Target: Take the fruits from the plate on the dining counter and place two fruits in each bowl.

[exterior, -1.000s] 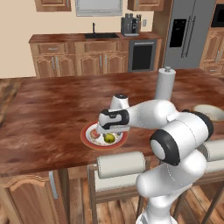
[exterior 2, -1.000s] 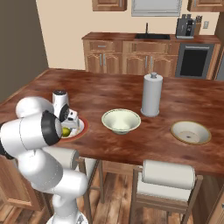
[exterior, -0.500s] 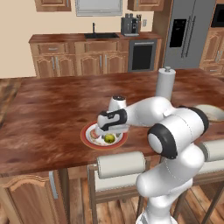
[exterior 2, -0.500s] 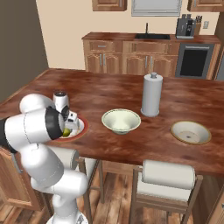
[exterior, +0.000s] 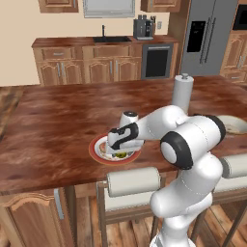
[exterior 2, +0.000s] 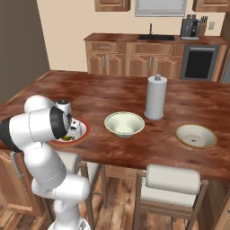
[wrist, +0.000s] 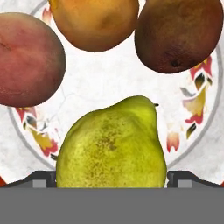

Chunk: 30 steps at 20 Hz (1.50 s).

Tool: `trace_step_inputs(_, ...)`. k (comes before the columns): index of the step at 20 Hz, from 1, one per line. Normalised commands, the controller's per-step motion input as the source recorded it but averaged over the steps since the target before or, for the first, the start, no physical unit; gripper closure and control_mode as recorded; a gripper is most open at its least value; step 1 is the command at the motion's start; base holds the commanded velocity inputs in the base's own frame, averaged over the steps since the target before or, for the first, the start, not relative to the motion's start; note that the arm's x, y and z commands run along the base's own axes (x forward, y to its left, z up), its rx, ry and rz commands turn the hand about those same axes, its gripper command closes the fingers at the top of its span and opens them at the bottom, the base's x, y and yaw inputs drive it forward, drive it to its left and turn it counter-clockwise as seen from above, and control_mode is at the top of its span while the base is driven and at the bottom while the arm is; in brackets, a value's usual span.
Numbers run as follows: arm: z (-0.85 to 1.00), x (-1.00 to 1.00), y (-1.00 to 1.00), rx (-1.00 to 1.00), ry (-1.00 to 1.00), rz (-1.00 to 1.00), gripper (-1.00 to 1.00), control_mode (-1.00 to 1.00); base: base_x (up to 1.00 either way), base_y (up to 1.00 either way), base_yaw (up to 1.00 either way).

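One long dining counter with a glossy reddish-brown top spans both base views, with a padded stool tucked against its near edge. On the counter, in the right base view, a white paper-towel roll stands upright at about 1 o'clock from the deep cream bowl; the shallower tan-rimmed bowl lies well apart at 3 o'clock from the cream one. The plate, white with a broad red-brown rim, sits near the counter's front edge, at 9 o'clock from the cream bowl in the right base view. The white arm reaches down over the plate, and the gripper hangs low above its centre, hiding much of it in both base views.

Four fruits lie on the plate's painted white centre, seen close in the hand view. The yellow-green fruit, pear-shaped and speckled, is the nearest and fills the 6 o'clock position, rising between the two finger bases at the lower corners. The pinkish-red fruit sits at 10 o'clock, the orange fruit at 12 o'clock, and the dark brown fruit at 2 o'clock; the upper three lie just beside one another, apart from the yellow-green one.

The fingers stand wide apart, one on each side of the yellow-green fruit; whether they touch it cannot be told.
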Motion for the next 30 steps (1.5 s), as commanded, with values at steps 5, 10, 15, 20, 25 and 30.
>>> trace_step_inputs(5, 0.00, 0.00, 0.00, 0.00, 0.00, 0.00, 1.00, -1.00, 0.00, 0.00, 0.00)
trace_step_inputs(10, 0.00, 0.00, 0.00, 0.00, 0.00, 0.00, 1.00, -1.00, 0.00, 0.00, 0.00)
trace_step_inputs(15, 0.59, -0.22, -0.08, 0.00, -0.12, 0.02, 1.00, -1.00, 0.00, 0.00, 0.00)
trace_step_inputs(20, 0.96, -0.18, -0.32, 0.00, -0.16, 0.00, 1.00, -1.00, 0.00, 0.00, 0.00)
trace_step_inputs(25, 0.85, 0.00, -0.51, 0.00, -0.03, 0.00, 1.00, -1.00, 0.00, 0.00, 0.00)
trace_step_inputs(30, 0.54, 0.05, -0.72, -0.04, 0.04, 0.00, 1.00, -1.00, 0.00, 0.00, 0.00)
